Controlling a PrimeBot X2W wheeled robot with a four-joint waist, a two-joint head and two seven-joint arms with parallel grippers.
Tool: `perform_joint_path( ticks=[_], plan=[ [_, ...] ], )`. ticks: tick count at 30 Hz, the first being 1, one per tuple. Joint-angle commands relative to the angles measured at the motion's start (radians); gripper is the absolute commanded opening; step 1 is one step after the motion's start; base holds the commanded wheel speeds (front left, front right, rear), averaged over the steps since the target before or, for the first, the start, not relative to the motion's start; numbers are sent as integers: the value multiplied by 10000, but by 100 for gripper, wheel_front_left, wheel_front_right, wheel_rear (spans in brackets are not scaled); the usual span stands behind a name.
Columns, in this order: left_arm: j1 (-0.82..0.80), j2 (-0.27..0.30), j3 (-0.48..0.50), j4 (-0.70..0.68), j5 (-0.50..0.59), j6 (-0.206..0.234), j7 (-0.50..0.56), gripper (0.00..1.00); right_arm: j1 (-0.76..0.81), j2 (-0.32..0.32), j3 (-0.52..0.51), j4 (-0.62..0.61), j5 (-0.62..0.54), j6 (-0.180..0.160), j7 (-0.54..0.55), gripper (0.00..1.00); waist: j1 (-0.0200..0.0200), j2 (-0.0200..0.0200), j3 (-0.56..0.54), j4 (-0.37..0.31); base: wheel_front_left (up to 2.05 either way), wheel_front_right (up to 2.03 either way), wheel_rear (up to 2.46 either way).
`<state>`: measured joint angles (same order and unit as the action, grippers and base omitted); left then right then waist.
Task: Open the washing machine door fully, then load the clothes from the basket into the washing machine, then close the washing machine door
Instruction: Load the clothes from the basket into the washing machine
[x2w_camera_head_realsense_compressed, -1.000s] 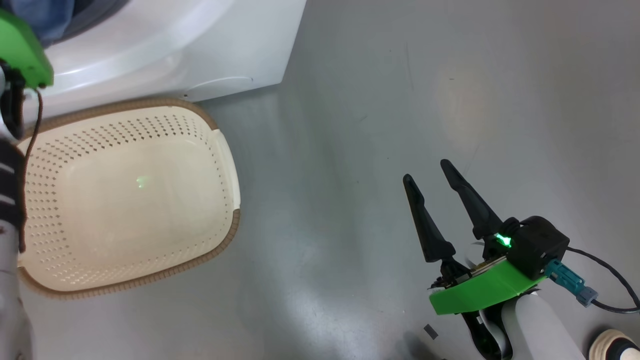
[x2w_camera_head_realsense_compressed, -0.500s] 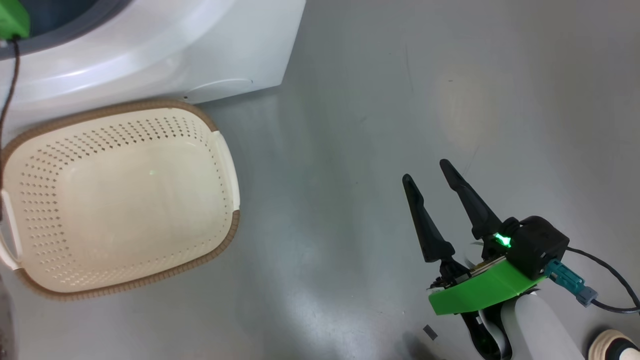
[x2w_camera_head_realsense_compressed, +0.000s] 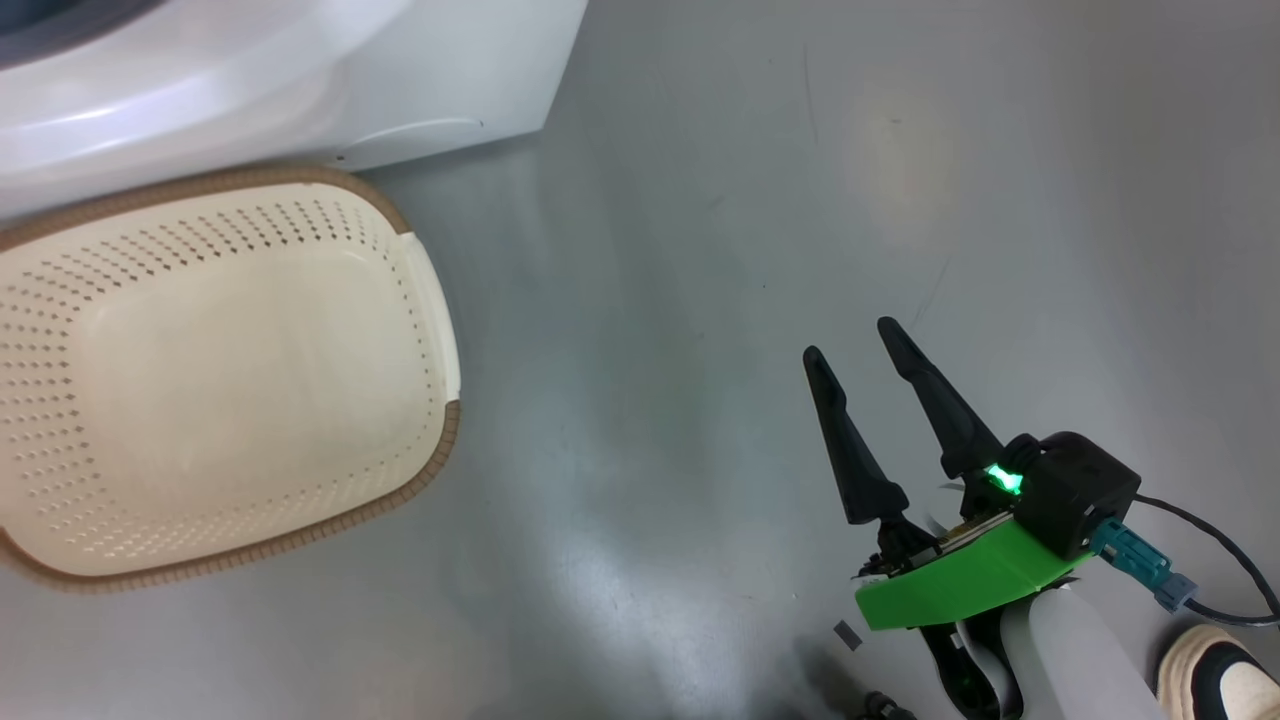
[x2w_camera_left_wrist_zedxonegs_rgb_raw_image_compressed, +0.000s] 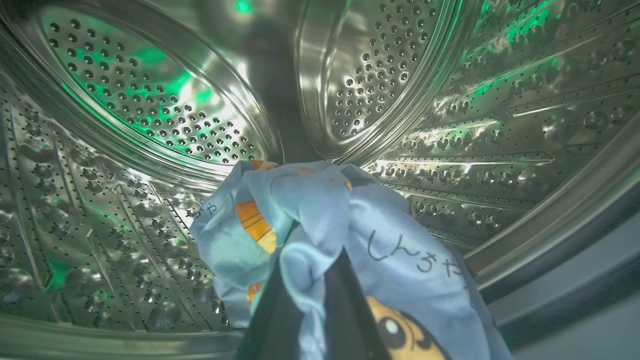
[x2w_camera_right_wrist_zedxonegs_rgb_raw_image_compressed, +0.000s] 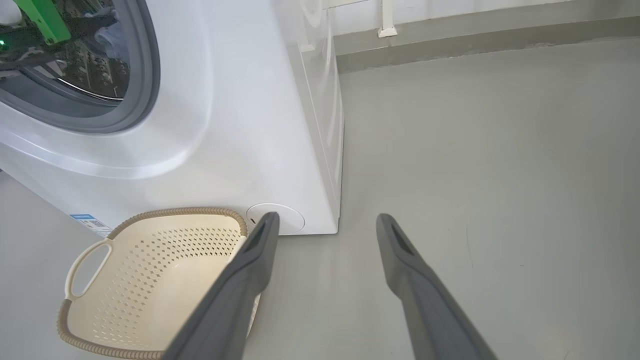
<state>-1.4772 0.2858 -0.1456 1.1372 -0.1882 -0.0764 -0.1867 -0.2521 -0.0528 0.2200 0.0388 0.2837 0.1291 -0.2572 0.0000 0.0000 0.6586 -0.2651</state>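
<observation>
Clothes (x2w_camera_left_wrist_zedxonegs_rgb_raw_image_compressed: 320, 225): light-blue bundle, clamped by the left gripper (x2w_camera_left_wrist_zedxonegs_rgb_raw_image_compressed: 312, 300) and held inside the drum (x2w_camera_left_wrist_zedxonegs_rgb_raw_image_compressed: 150, 125), apparently for release; basket (x2w_camera_head_realsense_compressed: 432, 300) emptied, set at the machine's (x2w_camera_head_realsense_compressed: 300, 70) front; right gripper (x2w_camera_head_realsense_compressed: 850, 340) parked, fingers apart.

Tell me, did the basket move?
No. The basket sits just as close to the washing machine; both slid up and left together in the head view, so the camera moved.

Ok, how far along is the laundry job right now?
Done: the washing machine stands open and the basket is empty. In hand: the left gripper, shut on the clothes, is inside the drum. Left: release them, withdraw, close the door. The right gripper hangs open above the floor.
</observation>
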Motion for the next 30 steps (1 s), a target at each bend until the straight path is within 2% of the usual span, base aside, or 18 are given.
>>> perform_joint_path(
  ticks=[1, 19, 30],
  plan=[
    [-413, 459, -23, -164, 74, -17, -90, 0, 149, 26, 275, -264, 32, 16, -46, 100, 0, 0, 143, -38, 0, 0, 0],
    [-1720, 755, -533, 392, 178, -173, -174, 0, 221, 26, 487, -291, 70, 16, -46, 100, 0, 0, 982, -166, 0, 0, 0],
    [-2031, 738, -648, 970, -66, -316, 745, 0, 107, 26, 586, -324, 178, 16, -46, 100, 0, 0, 1311, -186, 0, 0, 0]
  ],
)
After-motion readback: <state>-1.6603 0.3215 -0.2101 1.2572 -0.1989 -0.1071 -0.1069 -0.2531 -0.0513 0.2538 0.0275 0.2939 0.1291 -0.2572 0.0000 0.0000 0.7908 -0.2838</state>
